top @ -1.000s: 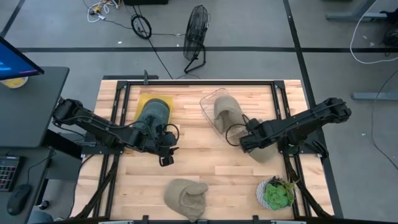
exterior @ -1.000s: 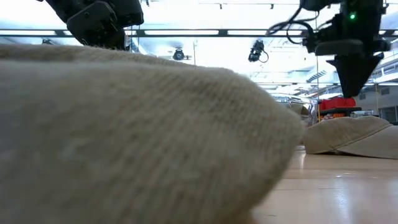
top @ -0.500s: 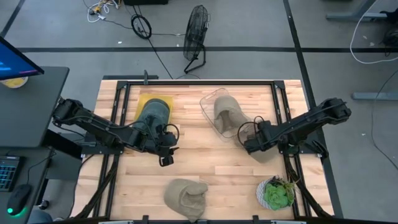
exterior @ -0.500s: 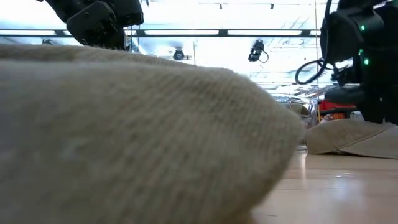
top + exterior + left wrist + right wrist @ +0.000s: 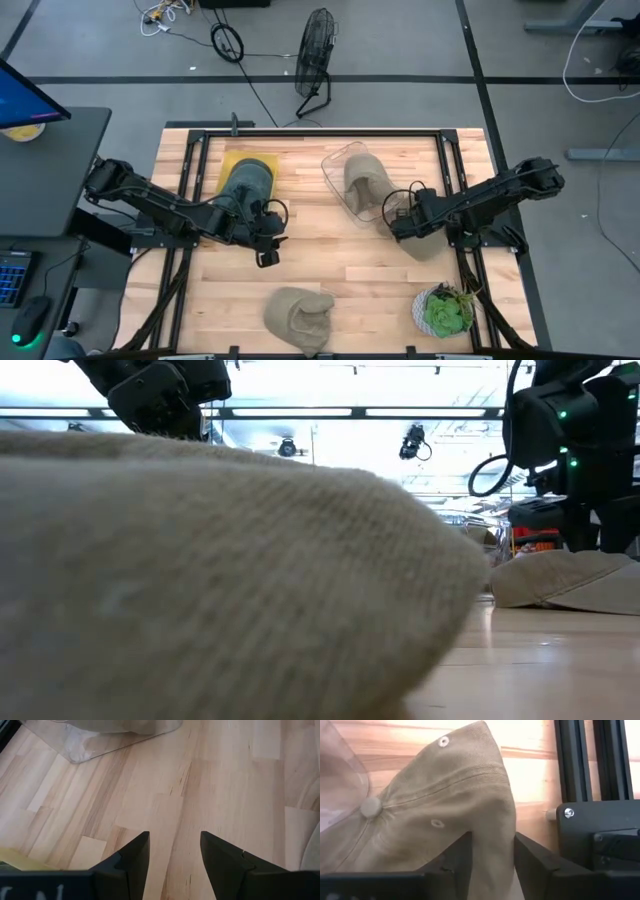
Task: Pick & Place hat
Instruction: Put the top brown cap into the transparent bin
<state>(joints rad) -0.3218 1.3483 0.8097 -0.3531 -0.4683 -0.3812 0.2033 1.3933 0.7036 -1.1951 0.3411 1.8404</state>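
Observation:
A tan cap (image 5: pixel 428 248) lies on the table by the right rail, and also shows in the low view (image 5: pixel 570 580). My right gripper (image 5: pixel 398 228) is down on its crown but not yet shut on it. A second tan hat (image 5: pixel 365 180) sits in a clear container (image 5: pixel 340 165). A dark green hat (image 5: pixel 248 185) rests on a yellow mat (image 5: pixel 232 165). A third tan hat (image 5: pixel 300 318) lies at the near edge and fills the low view (image 5: pixel 200 580). My left gripper (image 5: pixel 268 252) is open and empty well above the bare table (image 5: pixel 175 837). My right gripper (image 5: pixel 492 837) has a raised ridge of the cap's crown (image 5: pixel 490 820) between its two open fingers (image 5: pixel 462 852), beside the top button (image 5: pixel 370 806). The fingers come from above, pointing down. The cap lies on the table.
A black rail and bracket (image 5: pixel 590 820) run right beside the cap. A potted plant (image 5: pixel 445 310) stands at the near right. The wood between the arms (image 5: pixel 330 250) is bare. A fan (image 5: pixel 315 60) stands on the floor beyond the table.
My right gripper has come down from above the tan cap onto its crown, shifting slightly toward the table's right edge. The cap has stayed where it lay.

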